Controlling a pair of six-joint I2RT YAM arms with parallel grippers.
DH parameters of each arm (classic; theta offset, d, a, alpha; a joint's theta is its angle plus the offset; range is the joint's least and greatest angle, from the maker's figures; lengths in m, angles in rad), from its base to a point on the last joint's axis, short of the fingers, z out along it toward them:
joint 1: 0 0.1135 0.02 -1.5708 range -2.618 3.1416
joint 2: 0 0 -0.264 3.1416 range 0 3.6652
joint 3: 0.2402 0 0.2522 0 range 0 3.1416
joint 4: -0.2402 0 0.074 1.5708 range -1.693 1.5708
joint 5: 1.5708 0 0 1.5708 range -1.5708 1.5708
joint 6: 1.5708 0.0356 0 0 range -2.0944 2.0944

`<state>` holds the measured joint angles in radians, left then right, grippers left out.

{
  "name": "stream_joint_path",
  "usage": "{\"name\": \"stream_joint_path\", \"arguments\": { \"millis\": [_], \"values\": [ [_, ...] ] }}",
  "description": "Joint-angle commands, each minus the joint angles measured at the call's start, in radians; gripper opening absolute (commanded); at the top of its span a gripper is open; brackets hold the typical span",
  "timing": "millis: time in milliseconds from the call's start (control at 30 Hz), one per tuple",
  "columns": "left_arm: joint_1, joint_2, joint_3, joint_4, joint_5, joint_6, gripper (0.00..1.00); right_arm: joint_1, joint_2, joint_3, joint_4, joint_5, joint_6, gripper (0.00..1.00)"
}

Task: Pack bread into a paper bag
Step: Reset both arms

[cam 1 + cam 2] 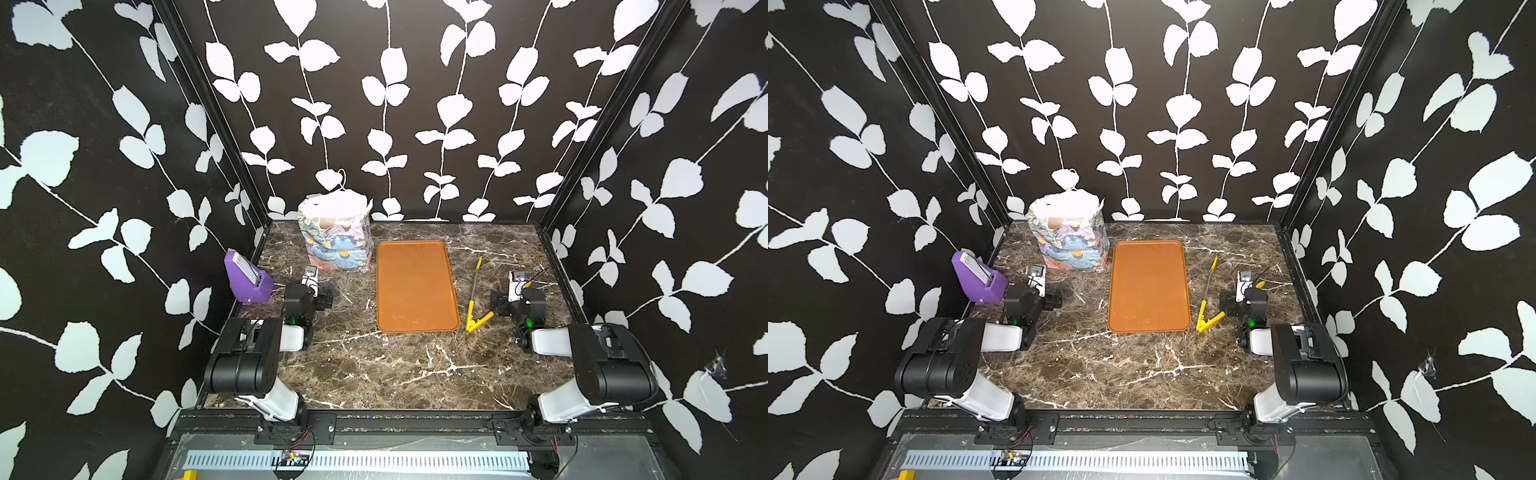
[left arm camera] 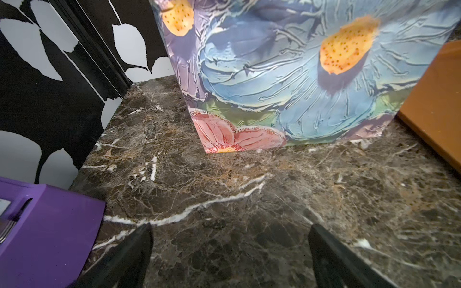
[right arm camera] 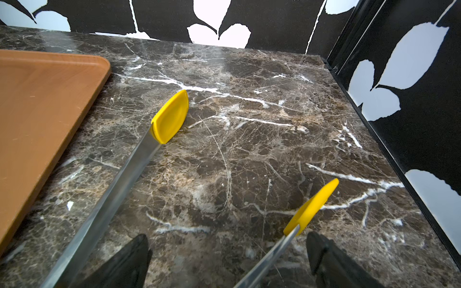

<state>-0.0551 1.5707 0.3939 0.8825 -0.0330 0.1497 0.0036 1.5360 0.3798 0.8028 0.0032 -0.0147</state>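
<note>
Bread is nowhere I can see. The tray (image 1: 415, 286) is bare, so maybe the bread sits deep in the bag (image 1: 336, 243). The bag stands mouth up by the back wall, just left of the tray, ready for drops. Left gripper (image 2: 230, 228) and right gripper (image 3: 227, 235) rest low, fingers spread wide, holding nothing. Tongs (image 1: 475, 291) lie beside the tray. The table (image 1: 374, 365) has lots of room in front.
</note>
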Motion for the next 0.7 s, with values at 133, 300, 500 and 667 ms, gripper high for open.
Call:
{"name": "stream_joint_path", "arguments": {
  "millis": [133,300,500,667],
  "values": [
    [0.002,-0.020,0.014,-0.010,0.024,-0.009,0.99,0.001,-0.009,0.030,0.025,0.006,-0.001,0.99],
    [0.002,-0.021,0.013,-0.011,0.024,-0.009,0.99,0.002,-0.010,0.030,0.024,0.006,-0.001,0.99],
    [0.004,-0.022,0.013,-0.011,0.024,-0.010,0.99,0.000,-0.007,0.036,0.018,0.005,0.001,0.99],
    [0.002,-0.021,0.011,-0.008,0.023,-0.010,0.99,0.001,-0.009,0.029,0.024,0.006,-0.001,0.99]
  ]
}}
